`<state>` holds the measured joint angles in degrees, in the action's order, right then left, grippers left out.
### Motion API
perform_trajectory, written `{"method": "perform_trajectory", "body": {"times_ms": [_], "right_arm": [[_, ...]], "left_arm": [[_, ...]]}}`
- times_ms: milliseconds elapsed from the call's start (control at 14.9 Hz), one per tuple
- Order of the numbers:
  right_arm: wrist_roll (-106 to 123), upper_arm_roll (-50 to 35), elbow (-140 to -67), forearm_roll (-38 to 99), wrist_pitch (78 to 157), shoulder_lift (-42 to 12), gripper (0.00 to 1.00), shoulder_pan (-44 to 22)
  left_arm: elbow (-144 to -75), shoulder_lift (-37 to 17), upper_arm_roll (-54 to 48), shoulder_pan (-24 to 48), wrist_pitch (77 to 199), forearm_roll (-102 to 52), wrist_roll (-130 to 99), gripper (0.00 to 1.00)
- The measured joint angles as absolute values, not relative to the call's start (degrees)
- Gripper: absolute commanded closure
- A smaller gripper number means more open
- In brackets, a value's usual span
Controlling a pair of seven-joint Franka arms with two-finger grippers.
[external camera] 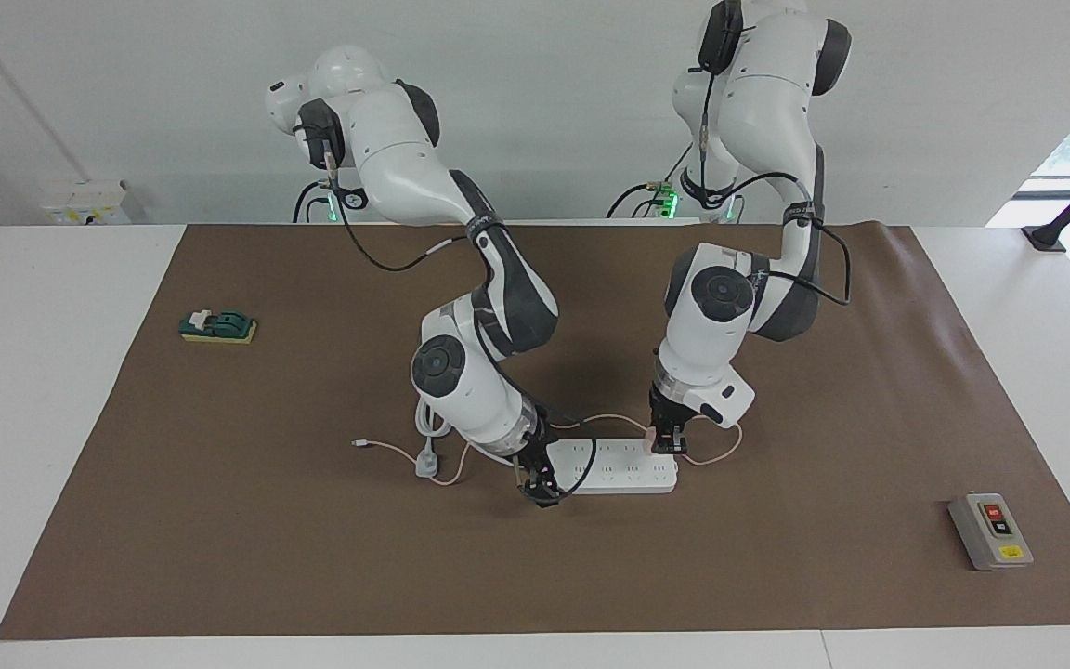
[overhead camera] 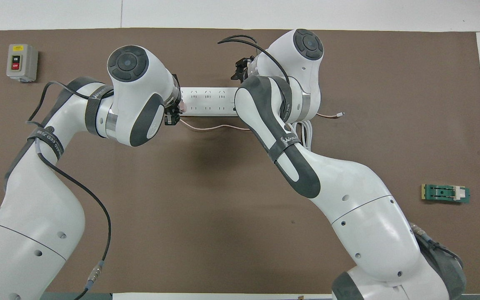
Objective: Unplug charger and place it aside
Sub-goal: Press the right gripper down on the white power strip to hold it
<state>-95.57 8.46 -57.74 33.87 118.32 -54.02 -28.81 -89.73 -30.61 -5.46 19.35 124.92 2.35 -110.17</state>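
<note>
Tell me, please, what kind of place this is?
Probably a robotics laboratory: two white robot arms stand at a white table covered by a brown mat, with test items laid out, such as a long white power strip and a grey switch box.

charger (external camera: 651, 433) pale pink | power strip (external camera: 623, 466) white | mat (external camera: 776, 576) brown

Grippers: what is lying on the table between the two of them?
A white power strip fills that stretch, clearest in the facing view.
</note>
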Motion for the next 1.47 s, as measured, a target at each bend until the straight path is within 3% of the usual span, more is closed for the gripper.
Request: {"method": "perform_trajectory", "body": {"times_ms": [670,1473], "right_arm": [[-93.73,7.4,-57.2,33.94,114.53,-53.95,0.0,-29.42],[-89.07,7.42,-59.52,33.4,119.75,-53.95,0.0,-29.72]], "left_arm": [[-89.66,-30.61,-5.47,19.39,124.74,2.46,-110.14,0.98],[-89.64,-30.61,-5.4,19.77,124.66,3.37,-109.84,0.98]]}}
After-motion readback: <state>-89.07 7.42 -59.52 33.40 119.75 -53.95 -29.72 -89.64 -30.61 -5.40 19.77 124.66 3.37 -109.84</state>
